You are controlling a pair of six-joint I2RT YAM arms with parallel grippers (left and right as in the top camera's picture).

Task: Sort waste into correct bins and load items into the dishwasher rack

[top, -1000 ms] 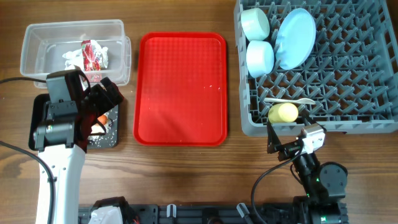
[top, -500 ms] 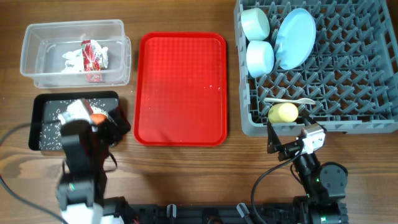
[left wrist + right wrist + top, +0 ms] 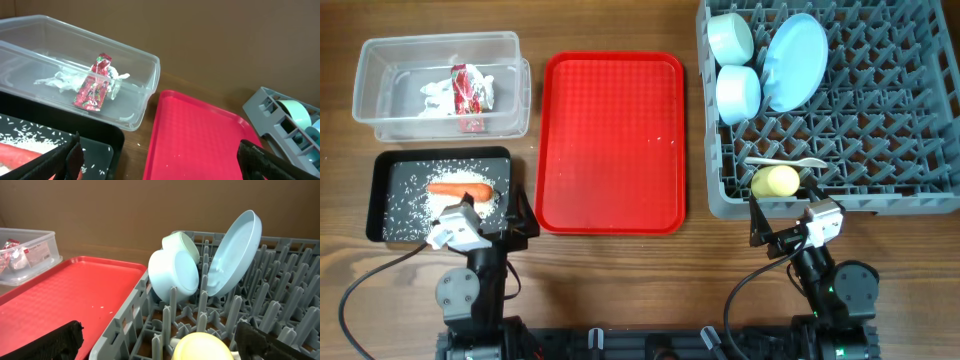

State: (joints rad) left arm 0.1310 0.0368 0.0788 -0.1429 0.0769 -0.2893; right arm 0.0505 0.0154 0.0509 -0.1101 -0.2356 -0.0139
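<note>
The clear tub [image 3: 510, 85] at the back left holds white tissue [image 3: 432, 92] and the red wrapper [image 3: 471, 87]; both also show in the left wrist view, tissue [image 3: 60, 80] and wrapper [image 3: 93, 86]. The black tray [image 3: 380, 200] holds rice grains [image 3: 410, 205] and the orange carrot [image 3: 458, 189]. The grey rack [image 3: 880, 140] holds two blue bowls [image 3: 729, 36] [image 3: 738, 92], the blue plate [image 3: 796, 60], the yellow cup [image 3: 775, 181] and the white spoon [image 3: 790, 162]. My left gripper [image 3: 495, 222] is open and empty at the tray's front right. My right gripper [image 3: 782, 226] is open and empty before the rack.
The red flat tray [image 3: 611, 140] lies in the middle with a few rice grains [image 3: 665, 140] on it. Both arms reach in from the table's front edge. Bare wood shows in front of the red tray.
The left arm has drawn back from over the black tray to the tray's front right, uncovering the carrot lying on the rice. The right arm has not moved.
</note>
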